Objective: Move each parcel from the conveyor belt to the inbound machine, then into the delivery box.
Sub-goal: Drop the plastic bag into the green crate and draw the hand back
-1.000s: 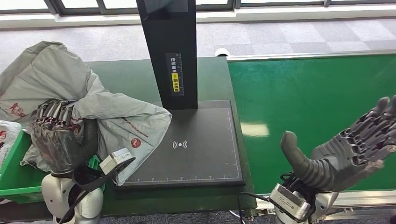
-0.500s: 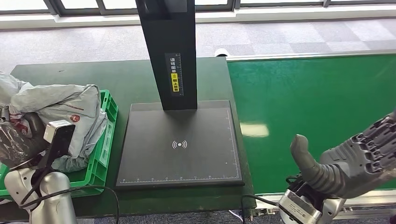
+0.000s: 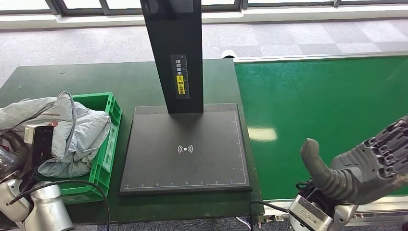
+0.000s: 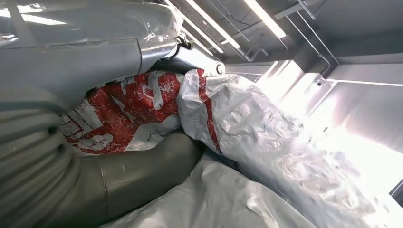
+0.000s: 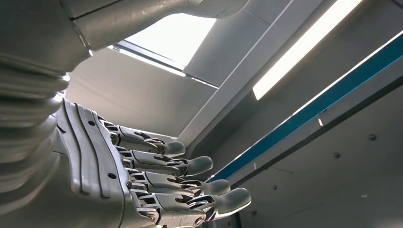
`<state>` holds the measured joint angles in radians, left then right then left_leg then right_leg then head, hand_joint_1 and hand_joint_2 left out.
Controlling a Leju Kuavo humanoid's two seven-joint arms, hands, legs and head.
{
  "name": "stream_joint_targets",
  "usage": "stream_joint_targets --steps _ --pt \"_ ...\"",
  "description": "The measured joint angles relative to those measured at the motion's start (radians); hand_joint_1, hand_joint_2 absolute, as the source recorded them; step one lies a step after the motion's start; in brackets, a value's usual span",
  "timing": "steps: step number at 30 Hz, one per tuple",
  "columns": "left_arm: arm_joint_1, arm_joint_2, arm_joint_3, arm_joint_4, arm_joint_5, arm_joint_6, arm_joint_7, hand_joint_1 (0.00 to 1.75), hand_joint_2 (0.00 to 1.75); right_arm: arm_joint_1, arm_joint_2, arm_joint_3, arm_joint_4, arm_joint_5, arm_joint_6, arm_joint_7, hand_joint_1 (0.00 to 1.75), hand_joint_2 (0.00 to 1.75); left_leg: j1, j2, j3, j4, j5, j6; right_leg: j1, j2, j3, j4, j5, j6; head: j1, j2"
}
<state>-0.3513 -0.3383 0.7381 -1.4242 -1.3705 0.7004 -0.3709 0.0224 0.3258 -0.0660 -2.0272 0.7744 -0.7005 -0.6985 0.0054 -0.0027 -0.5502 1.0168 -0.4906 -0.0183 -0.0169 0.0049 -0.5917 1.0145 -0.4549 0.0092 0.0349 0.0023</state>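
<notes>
A crumpled grey parcel with red print lies in the green delivery box at the table's left end. My left hand is at the box's near left side and grips the parcel; the thumb presses a fold of it against the fingers. My right hand hovers open, palm up and fingers spread, over the near edge of the green conveyor belt, holding nothing; its straight fingers show in the right wrist view. The belt carries no parcel.
The inbound machine's black scanning plate lies bare between box and belt, with its black column rising at the back. The dark green table runs behind the box. Grey floor lies beyond.
My left arm has swung left, carrying the parcel off the scanning plate and down into the green box. The right hand has stayed almost in place.
</notes>
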Motion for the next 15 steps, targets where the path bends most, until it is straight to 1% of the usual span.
stream_joint_targets --steps 3,4,7,15 --pt "-0.002 0.0 0.011 0.009 0.0 0.0 0.003 0.09 1.75 0.0 0.0 0.0 0.0 0.0 0.0 0.0 0.0 1.75 0.0 0.0 0.0 0.0 0.0 0.0 0.0 0.0 0.0 0.0 0.0 0.0 0.0 0.0" --pt "-0.003 0.0 0.013 0.013 0.0 0.0 0.005 0.0 1.75 0.0 0.0 0.0 0.0 0.0 0.0 0.0 0.0 1.75 0.0 0.0 0.0 0.0 0.0 0.0 0.0 0.0 0.0 0.0 0.0 0.0 0.0 0.0" --pt "-0.006 0.0 0.023 0.023 0.0 0.0 0.004 0.0 1.75 0.0 0.0 0.0 0.0 0.0 0.0 0.0 0.0 1.75 0.0 0.0 0.0 0.0 0.0 0.0 0.0 0.0 0.0 0.0 0.0 0.0 0.0 0.0" --pt "-0.012 -0.003 0.031 0.022 0.027 0.0 -0.042 0.0 1.75 0.0 0.0 0.0 0.001 0.005 0.0 0.0 0.0 1.75 0.0 0.0 0.0 0.0 0.0 0.0 0.0 0.0 0.0 0.0 0.0 0.0 0.0 0.0"
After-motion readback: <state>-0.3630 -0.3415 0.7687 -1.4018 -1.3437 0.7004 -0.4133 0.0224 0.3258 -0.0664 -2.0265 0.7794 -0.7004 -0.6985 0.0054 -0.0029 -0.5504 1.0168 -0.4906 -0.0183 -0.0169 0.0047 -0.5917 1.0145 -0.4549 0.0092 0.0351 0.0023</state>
